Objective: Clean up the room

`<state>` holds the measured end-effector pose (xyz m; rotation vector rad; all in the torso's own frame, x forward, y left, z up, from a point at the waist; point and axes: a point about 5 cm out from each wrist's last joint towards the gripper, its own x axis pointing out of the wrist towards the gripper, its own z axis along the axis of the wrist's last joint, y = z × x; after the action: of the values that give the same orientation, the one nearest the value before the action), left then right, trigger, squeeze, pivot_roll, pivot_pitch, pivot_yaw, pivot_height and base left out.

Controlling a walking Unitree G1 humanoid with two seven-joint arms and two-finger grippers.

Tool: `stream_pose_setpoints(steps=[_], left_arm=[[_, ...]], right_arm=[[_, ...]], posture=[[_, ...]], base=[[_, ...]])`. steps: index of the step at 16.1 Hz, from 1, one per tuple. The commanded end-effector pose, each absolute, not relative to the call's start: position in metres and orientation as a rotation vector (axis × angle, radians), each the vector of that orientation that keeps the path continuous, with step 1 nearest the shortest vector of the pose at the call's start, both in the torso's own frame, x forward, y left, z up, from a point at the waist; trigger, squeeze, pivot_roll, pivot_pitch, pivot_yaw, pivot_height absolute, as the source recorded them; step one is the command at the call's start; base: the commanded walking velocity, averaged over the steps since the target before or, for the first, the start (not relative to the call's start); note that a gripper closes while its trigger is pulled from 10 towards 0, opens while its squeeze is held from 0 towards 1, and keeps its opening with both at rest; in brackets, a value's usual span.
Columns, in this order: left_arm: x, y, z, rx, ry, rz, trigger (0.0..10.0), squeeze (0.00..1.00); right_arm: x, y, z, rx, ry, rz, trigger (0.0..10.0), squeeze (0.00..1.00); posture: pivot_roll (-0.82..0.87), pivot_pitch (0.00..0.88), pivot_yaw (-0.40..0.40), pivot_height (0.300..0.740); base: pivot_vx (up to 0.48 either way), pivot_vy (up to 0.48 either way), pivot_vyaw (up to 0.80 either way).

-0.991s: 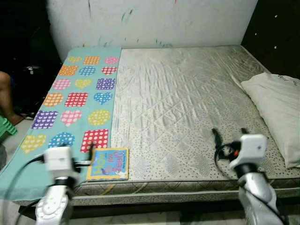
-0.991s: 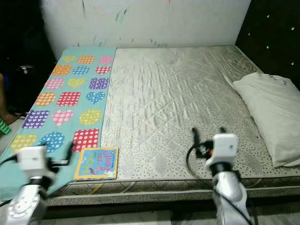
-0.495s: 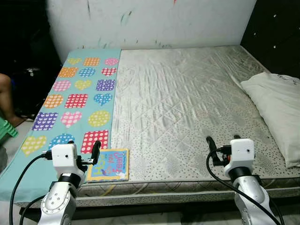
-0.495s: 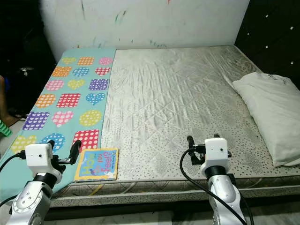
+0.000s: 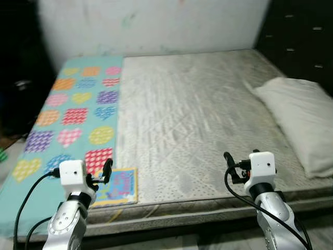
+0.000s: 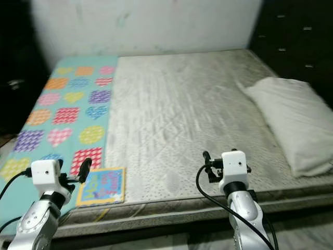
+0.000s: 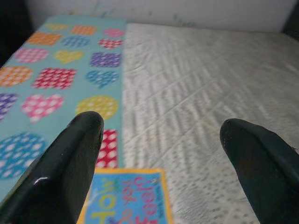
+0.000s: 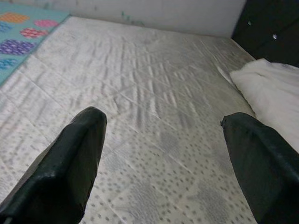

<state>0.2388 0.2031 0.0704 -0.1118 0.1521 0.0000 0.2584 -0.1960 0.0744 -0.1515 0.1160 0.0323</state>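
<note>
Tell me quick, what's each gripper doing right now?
Left gripper: open, holding nothing, above the book.
Right gripper: open, holding nothing, over the mattress.

Bare white wall (image 5: 156, 23), apparently scuffed.

Two head cameras look forward and down from the foot of a bed (image 5: 197, 114), taking in the whole mattress up to the wall at 12 o'clock. Both show the same scene, slightly blurred, the right eye offset a little sideways. The left wrist camera sits low and close, looking along its claw (image 7: 163, 154) across a patterned mat (image 7: 56, 79) and a book (image 7: 126, 196). The right wrist camera looks along its claw (image 8: 163, 158) over bare mattress toward a pillow (image 8: 271, 88), also seen from the head.
</note>
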Motion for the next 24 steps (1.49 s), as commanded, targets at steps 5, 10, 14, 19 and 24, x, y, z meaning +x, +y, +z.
stream_pose_setpoints(steps=[5, 10, 14, 19, 24], left_arm=[[0.239, 0.203, 0.068, -0.109, 0.177, -0.017, 10.0, 0.00], [0.239, 0.198, 0.070, -0.129, 0.158, -0.061, 10.0, 0.00], [0.238, 0.196, 0.073, -0.151, 0.134, -0.087, 10.0, 0.00], [0.238, 0.195, 0.073, -0.151, 0.136, -0.101, 10.0, 0.00], [0.237, 0.194, 0.073, -0.146, 0.142, -0.104, 10.0, 0.00]], right_arm=[[0.262, -0.194, 0.077, -0.157, 0.115, 0.049, 10.0, 0.00], [0.262, -0.193, 0.077, -0.168, 0.112, 0.060, 10.0, 0.00], [0.262, -0.192, 0.077, -0.181, 0.107, 0.071, 10.0, 0.00], [0.262, -0.189, 0.077, -0.197, 0.107, 0.087, 10.0, 0.00], [0.263, -0.189, 0.078, -0.199, 0.104, 0.092, 10.0, 0.00]], posture=[[-0.19, 0.000, 0.044, 0.740], [-0.19, 0.003, 0.044, 0.740], [-0.19, 0.007, 0.042, 0.740], [-0.19, 0.010, 0.043, 0.740], [-0.19, 0.014, 0.044, 0.740]], base=[[0.000, 0.475, 0.00], [0.000, 0.094, 0.00], [0.066, 0.000, 0.00], [0.317, 0.000, 0.00], [0.338, 0.000, 0.00]])
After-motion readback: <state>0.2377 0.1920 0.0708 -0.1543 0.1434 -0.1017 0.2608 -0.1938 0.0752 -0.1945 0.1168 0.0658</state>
